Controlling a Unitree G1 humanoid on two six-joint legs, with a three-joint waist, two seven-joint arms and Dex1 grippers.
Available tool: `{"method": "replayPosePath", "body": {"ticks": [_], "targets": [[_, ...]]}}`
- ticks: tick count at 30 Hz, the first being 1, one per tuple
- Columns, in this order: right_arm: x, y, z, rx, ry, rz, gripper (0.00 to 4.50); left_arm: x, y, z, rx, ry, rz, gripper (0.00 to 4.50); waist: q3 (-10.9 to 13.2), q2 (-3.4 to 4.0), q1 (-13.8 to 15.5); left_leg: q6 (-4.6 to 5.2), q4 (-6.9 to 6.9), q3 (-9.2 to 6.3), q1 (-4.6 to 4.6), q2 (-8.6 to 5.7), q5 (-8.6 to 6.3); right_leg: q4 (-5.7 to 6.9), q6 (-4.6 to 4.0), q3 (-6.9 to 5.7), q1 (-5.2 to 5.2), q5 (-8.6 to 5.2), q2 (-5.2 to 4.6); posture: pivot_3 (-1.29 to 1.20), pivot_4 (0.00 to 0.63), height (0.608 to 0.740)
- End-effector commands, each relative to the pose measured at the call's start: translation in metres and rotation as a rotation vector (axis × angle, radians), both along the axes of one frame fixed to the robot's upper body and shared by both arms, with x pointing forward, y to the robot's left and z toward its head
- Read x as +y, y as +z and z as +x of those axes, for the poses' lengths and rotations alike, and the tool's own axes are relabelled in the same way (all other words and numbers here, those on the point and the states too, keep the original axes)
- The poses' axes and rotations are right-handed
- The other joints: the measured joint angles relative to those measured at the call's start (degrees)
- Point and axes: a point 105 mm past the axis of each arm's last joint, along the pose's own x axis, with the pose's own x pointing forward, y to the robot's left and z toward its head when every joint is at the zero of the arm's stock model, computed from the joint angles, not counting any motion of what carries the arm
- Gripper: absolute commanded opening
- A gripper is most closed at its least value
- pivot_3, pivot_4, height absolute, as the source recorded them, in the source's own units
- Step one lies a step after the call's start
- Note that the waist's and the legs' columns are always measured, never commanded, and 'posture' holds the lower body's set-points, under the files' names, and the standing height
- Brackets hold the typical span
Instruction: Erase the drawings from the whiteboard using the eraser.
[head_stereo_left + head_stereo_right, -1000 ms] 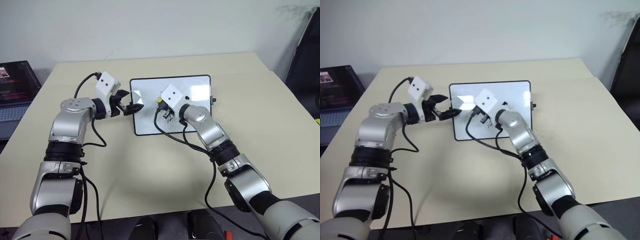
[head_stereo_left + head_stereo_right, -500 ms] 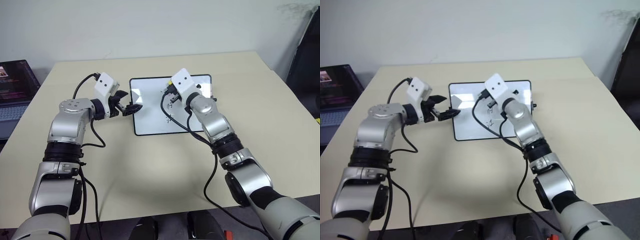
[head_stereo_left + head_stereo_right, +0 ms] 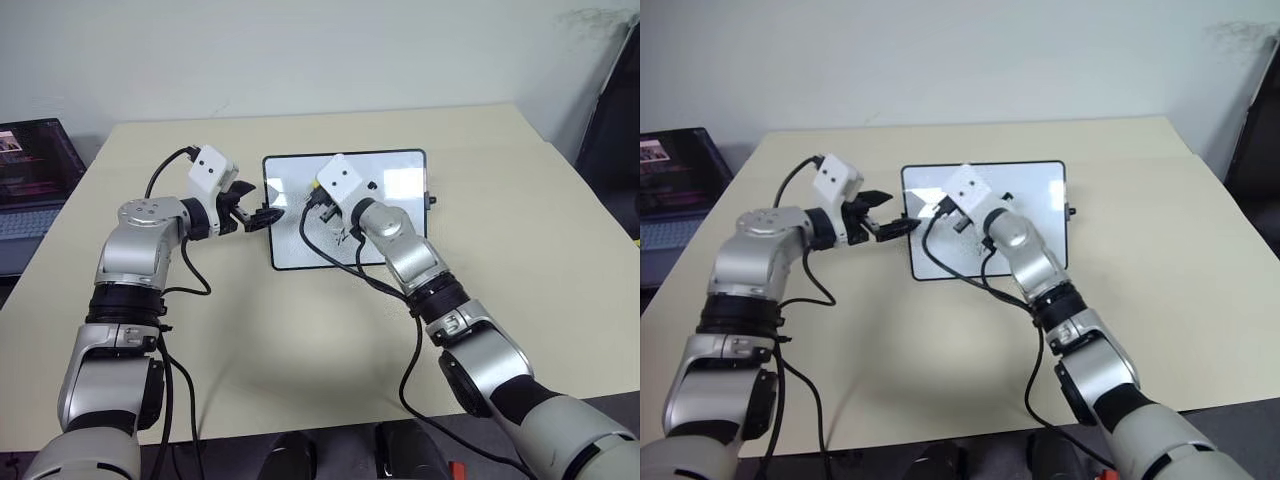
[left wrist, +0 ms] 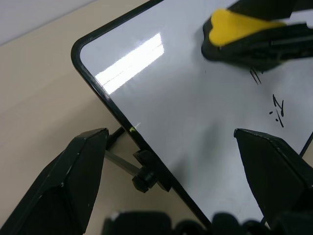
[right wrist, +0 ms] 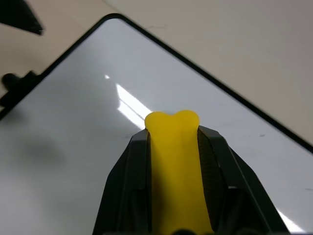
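The whiteboard (image 3: 395, 215) lies on the table with its black frame and a side knob (image 4: 144, 178). Small black drawings (image 4: 278, 107) remain near its middle, partly hidden by my right arm in the head views. My right gripper (image 3: 320, 197) is shut on the yellow eraser (image 5: 173, 161) and holds it over the board's far left part; whether it touches the surface I cannot tell. My left gripper (image 3: 262, 215) is open, and its two fingers (image 4: 73, 181) straddle the board's left edge at the knob.
A laptop (image 3: 30, 180) stands off the table's left side. A dark object (image 3: 615, 110) leans at the far right. Black cables hang from both wrists over the beige table (image 3: 300, 350).
My right gripper carried the eraser from the board's middle up to its far edge, then back left to the far left part. The left gripper stayed at the board's edge.
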Motion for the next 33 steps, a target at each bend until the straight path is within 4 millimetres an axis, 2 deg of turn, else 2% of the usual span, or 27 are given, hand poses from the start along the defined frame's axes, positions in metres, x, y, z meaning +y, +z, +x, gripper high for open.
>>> {"method": "replayPosePath", "body": {"ticks": [1, 7, 11, 17, 20, 22, 26, 29, 33], "targets": [[-0.002, 0.014, 0.002, -0.039, -0.013, 0.015, 0.97, 0.002, 0.013, -0.002, -0.044, -0.013, 0.0, 4.5, 0.0, 0.0, 0.0, 0.0, 0.0, 0.0, 0.0, 0.0, 0.0, 0.0, 0.0, 0.0, 0.0, 0.0, 0.0, 0.0, 0.15, 0.74], [0.013, -0.01, -0.008, 0.055, 0.082, -0.039, 0.97, -0.002, 0.011, -0.005, -0.033, -0.038, 0.002, 4.5, 0.0, 0.0, -0.1, 0.0, 0.0, 0.02, 0.0, 0.0, 0.0, 0.0, 0.0, 0.01, 0.0, 0.0, 0.0, 0.0, 0.15, 0.74], [0.015, -0.017, -0.011, 0.082, 0.097, -0.047, 0.97, -0.002, 0.011, -0.005, -0.032, -0.038, 0.002, 4.5, 0.0, 0.0, -0.3, 0.01, 0.0, 0.02, 0.02, 0.03, 0.0, 0.02, 0.0, 0.02, 0.0, 0.0, 0.01, 0.0, 0.15, 0.74], [-0.005, 0.019, -0.009, -0.003, 0.083, 0.063, 0.97, 0.001, 0.01, -0.005, -0.035, -0.023, -0.007, 4.5, 0.0, 0.0, 0.0, 0.01, 0.03, 0.0, 0.01, 0.01, 0.0, 0.03, 0.0, 0.01, 0.01, 0.0, 0.01, 0.0, 0.15, 0.74], [-0.021, 0.044, -0.029, -0.05, 0.158, 0.194, 0.97, 0.0, 0.008, -0.008, -0.038, -0.028, -0.016, 4.5, 0.0, 0.0, 0.2, 0.0, 0.0, -0.06, -0.09, 0.01, -0.01, -0.1, 0.0, -0.06, 0.0, 0.0, -0.01, 0.0, 0.15, 0.74], [-0.038, 0.047, -0.048, -0.066, 0.199, 0.228, 0.97, -0.003, 0.005, -0.014, -0.036, -0.055, -0.022, 4.5, 0.0, 0.0, 0.1, -0.01, -0.01, -0.13, -0.25, 0.02, -0.01, -0.28, 0.01, -0.1, -0.05, 0.0, -0.01, 0.0, 0.15, 0.74], [-0.072, 0.031, -0.078, -0.054, 0.21, 0.215, 0.97, -0.01, 0.002, -0.024, -0.046, -0.112, -0.009, 4.5, 0.0, -0.01, 0.3, -0.03, 0.04, -0.22, -0.92, 0.01, -0.01, -0.4, 0.02, -0.12, -0.54, 0.01, -0.06, 0.0, 0.15, 0.74], [-0.096, 0.007, -0.099, 0.003, 0.197, 0.189, 0.97, -0.018, 0.0, -0.03, -0.049, -0.155, -0.002, 4.5, 0.0, -0.01, 0.6, -0.02, 0.01, -0.21, -0.94, 0.02, -0.02, -0.46, 0.01, -0.12, -0.53, 0.0, -0.06, 0.0, 0.15, 0.74], [-0.108, -0.034, -0.122, 0.087, 0.197, 0.051, 0.97, -0.021, -0.009, -0.032, -0.04, -0.178, 0.048, 4.5, 0.0, -0.01, 0.7, 0.01, 0.05, -0.11, -0.82, 0.01, -0.02, -0.34, 0.02, -0.16, -0.47, 0.0, -0.03, 0.0, 0.15, 0.74]]}}
